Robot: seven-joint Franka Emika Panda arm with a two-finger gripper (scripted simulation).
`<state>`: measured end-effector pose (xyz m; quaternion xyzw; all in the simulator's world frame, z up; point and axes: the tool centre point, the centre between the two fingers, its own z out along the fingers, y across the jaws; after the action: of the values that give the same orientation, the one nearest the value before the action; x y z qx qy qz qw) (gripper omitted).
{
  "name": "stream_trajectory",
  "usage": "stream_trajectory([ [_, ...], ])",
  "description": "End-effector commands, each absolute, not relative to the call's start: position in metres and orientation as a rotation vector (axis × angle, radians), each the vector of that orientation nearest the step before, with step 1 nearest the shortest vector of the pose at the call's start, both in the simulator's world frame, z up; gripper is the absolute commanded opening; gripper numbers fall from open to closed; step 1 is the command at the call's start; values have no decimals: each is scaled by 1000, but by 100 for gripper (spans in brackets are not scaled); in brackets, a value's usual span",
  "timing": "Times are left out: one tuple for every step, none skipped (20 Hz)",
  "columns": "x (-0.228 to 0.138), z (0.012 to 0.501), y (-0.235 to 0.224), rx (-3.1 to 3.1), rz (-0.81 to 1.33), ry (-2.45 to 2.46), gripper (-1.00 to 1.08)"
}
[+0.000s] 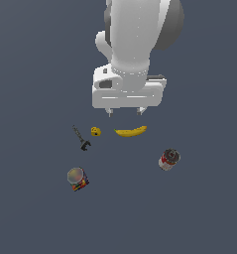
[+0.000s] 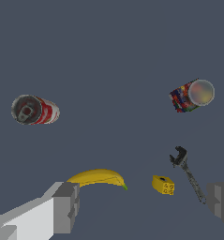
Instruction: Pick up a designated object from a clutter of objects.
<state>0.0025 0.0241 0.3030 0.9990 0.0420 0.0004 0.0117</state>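
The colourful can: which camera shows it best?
The wrist view: the colourful can appears larger there, with its silvery lid and patchy label unobstructed. The exterior view also shows the can whole, but smaller, with its label mostly hidden under the lid.

We see a matt, uniform slate-grey tabletop (image 1: 30,59). The multicoloured can (image 1: 78,179) has a smooth, silvery lid with a dull sheen; the red-and-white can (image 1: 168,159) shows a dark metallic top. The banana (image 1: 131,131) looks smooth and slightly glossy. The end effector (image 1: 124,112) appears as smooth white plastic.
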Motion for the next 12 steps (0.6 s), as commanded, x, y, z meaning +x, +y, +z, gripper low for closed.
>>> stream_trajectory([
  [2,303,24,3115,1,131,100],
  [3,303,24,3116,2,131,100],
  [3,304,24,3116,6,132,100],
  [4,306,24,3117,12,133,100],
  [5,308,23,3118,20,134,100],
  [7,311,23,3119,30,136,100],
  [8,315,22,3120,41,138,100],
  [9,317,22,3121,50,139,100],
  [10,319,22,3122,56,140,100],
  [11,320,22,3122,60,141,100],
  [11,320,22,3122,61,141,100],
  [11,320,22,3122,61,141,100],
])
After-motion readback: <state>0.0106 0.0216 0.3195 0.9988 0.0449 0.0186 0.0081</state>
